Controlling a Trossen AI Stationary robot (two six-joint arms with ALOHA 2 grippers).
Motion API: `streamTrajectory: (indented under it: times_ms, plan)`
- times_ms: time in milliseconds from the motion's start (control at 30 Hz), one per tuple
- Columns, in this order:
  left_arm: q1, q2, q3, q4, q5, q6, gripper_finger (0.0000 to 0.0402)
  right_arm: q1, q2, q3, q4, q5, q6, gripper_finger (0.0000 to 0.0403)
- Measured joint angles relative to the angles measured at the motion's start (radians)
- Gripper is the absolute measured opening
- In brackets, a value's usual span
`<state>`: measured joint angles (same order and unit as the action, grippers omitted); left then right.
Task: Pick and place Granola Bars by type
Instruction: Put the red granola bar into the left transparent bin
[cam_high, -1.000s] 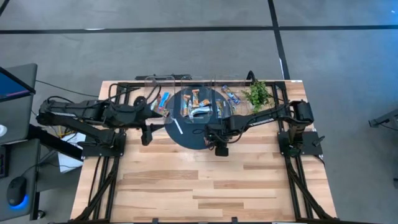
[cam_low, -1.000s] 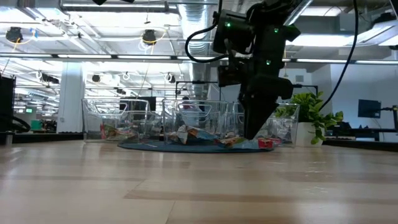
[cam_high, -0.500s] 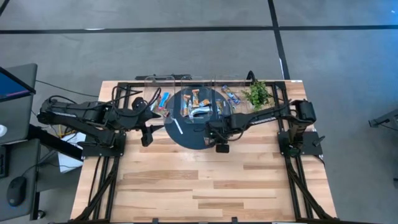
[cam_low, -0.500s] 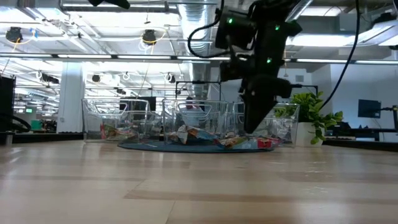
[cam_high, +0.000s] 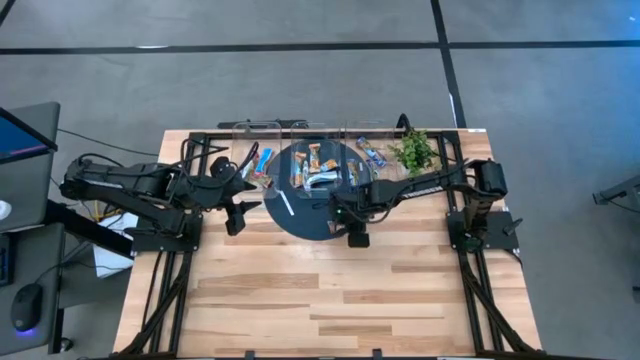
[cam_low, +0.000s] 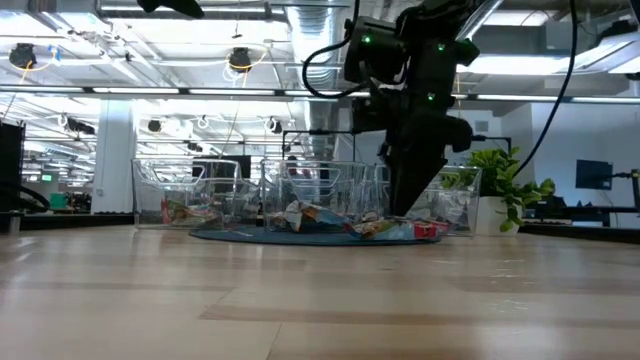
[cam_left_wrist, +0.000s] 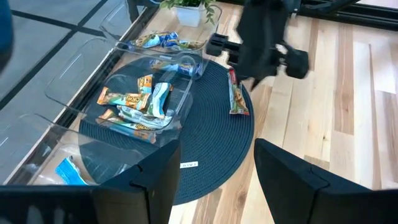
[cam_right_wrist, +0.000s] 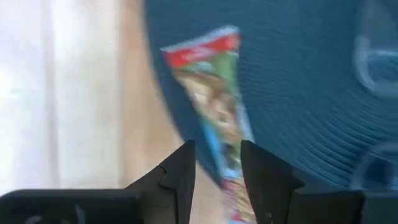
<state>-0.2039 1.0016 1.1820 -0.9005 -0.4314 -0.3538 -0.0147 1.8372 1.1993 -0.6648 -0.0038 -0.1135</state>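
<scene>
One granola bar (cam_right_wrist: 214, 112) in a green wrapper with a red end lies flat on the round dark blue mat (cam_high: 300, 205), near its right edge; it also shows as bar (cam_left_wrist: 238, 99). My right gripper (cam_right_wrist: 217, 152) hangs over it, pointing down, open, with one finger on either side of the bar's near end. I cannot tell whether they touch it. Orange-red bars (cam_left_wrist: 134, 102) fill the middle clear bin, and blue-white bars (cam_high: 262, 160) lie in the left bin. My left gripper (cam_left_wrist: 217, 146) is open and empty, raised left of the mat.
Three clear bins (cam_high: 315, 150) stand in a row along the table's far edge, partly on the mat. A small green plant (cam_high: 413, 150) sits at the far right. A thin white stick (cam_high: 285, 203) lies on the mat. Bare wooden table (cam_high: 320, 290) spreads toward the near edge.
My left gripper has barely moved. My right gripper has stayed over the green bar at the mat's right edge, shifting only slightly. The bar has not moved.
</scene>
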Motion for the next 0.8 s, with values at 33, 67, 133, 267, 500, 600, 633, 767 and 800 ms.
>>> streamTrajectory:
  times_ms: [33, 67, 133, 267, 500, 600, 633, 767, 800]
  plan:
    - [0.000, 0.000, 0.000, 0.000, -0.001, 0.000, 0.0199, 0.009, 0.001, 0.000, 0.005, -0.001, 0.000, 0.0120]
    - [0.000, 0.000, 0.000, 0.000, -0.004, 0.000, 0.0199, 0.017, 0.001, 0.000, 0.012, -0.004, 0.000, 0.0120]
    - [0.000, 0.000, 0.000, 0.000, -0.013, 0.000, 0.0199, 0.031, 0.001, 0.000, 0.029, -0.005, 0.000, 0.0120]
    - [0.000, 0.000, 0.000, 0.000, -0.027, 0.000, 0.0199, 0.036, 0.001, 0.000, 0.028, 0.085, 0.032, 0.0120]
    - [0.000, 0.000, 0.000, 0.000, -0.027, 0.000, 0.0199, 0.037, 0.003, 0.000, 0.030, 0.161, 0.089, 0.0120]
    - [0.000, 0.000, 0.000, 0.000, -0.026, 0.000, 0.0199, 0.037, 0.035, -0.001, 0.027, 0.138, 0.086, 0.0120]
    - [0.000, 0.000, 0.000, 0.000, -0.026, 0.000, 0.0199, 0.038, 0.046, -0.001, 0.032, 0.134, 0.082, 0.0120]
    - [0.000, 0.000, 0.000, 0.000, -0.026, 0.000, 0.0199, 0.046, 0.082, 0.001, 0.037, 0.138, 0.096, 0.0120]
    - [0.000, 0.000, 0.000, 0.000, -0.026, 0.000, 0.0199, 0.047, 0.084, 0.000, 0.031, 0.137, 0.110, 0.0120]
